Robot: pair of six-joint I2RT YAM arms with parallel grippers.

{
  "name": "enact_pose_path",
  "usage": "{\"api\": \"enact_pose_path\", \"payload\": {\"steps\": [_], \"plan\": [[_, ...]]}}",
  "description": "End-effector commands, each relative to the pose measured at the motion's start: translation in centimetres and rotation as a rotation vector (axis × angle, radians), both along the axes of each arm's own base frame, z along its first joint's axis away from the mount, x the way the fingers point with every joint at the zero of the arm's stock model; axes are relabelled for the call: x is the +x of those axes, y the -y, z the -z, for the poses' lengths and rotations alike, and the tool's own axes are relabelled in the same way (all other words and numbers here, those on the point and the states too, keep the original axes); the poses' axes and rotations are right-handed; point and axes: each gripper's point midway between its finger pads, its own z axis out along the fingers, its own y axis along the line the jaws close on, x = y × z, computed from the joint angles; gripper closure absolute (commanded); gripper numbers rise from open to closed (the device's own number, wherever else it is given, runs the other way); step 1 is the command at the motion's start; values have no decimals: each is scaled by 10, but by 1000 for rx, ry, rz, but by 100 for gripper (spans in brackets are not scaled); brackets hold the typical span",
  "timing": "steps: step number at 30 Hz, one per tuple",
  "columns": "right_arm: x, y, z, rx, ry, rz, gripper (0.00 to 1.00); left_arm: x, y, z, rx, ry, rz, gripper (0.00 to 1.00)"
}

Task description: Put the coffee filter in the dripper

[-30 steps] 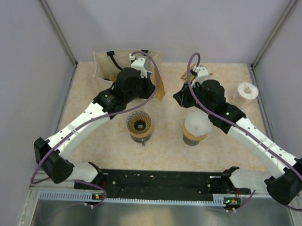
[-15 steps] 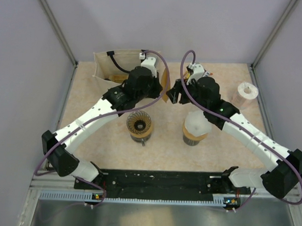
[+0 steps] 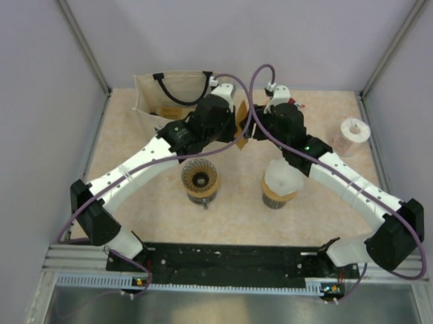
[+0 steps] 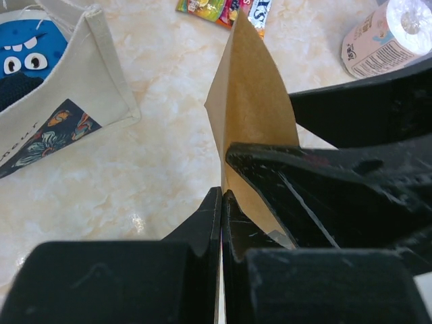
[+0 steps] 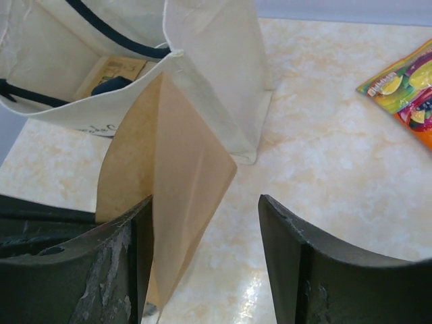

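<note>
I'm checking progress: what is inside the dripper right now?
Only its bare ribbed walls and dark centre hole show inside the dripper; no paper. The brown filter is pinched in the left gripper. What the dripper stands on is mostly covered.

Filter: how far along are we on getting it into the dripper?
Done: the left gripper has the filter pinched. In hand: the right gripper, open, is at the filter's edge, perhaps to spread it. Left: the dripper is empty; the filter must go in.
</note>
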Motion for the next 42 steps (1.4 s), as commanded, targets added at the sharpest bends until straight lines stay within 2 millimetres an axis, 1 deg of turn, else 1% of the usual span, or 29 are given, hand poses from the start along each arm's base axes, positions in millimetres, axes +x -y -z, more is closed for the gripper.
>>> {"api": "enact_pose_path", "payload": {"steps": [1,5,7,11,14,17,19,20,26,33,36,37,40,42], "plan": [[12,1,-21,36,39,67,40,2,2,-31,-54,58,-21,100],[14,-5,-15,50,9,65,48,2,2,-33,-64,62,-28,100],[17,-6,-12,47,5,71,50,2,3,-36,-73,68,-29,100],[26,0,-5,30,9,126,57,-1,4,-39,-80,72,-19,100],[29,0,-2,22,8,142,65,-4,0,-42,-82,79,-36,100],[29,2,-2,23,9,147,79,-3,-9,-42,-74,90,-69,100],[29,4,-3,16,16,151,90,-3,-15,-44,-70,102,-92,100],[28,6,-3,8,19,155,92,-2,-17,-44,-68,104,-100,100],[26,18,2,-39,23,184,94,-2,-36,-47,-28,129,-162,100],[17,30,-2,-105,48,171,94,-3,-53,-47,33,152,-202,100],[12,31,-7,-131,66,136,94,-4,-57,-41,69,145,-196,100],[9,29,-9,-137,76,110,94,-4,-57,-36,86,137,-188,100],[0,26,-11,-167,92,36,94,-7,-55,-29,103,117,-168,100],[-7,21,-13,-174,98,-23,94,-10,-50,-26,97,106,-134,100]]}}
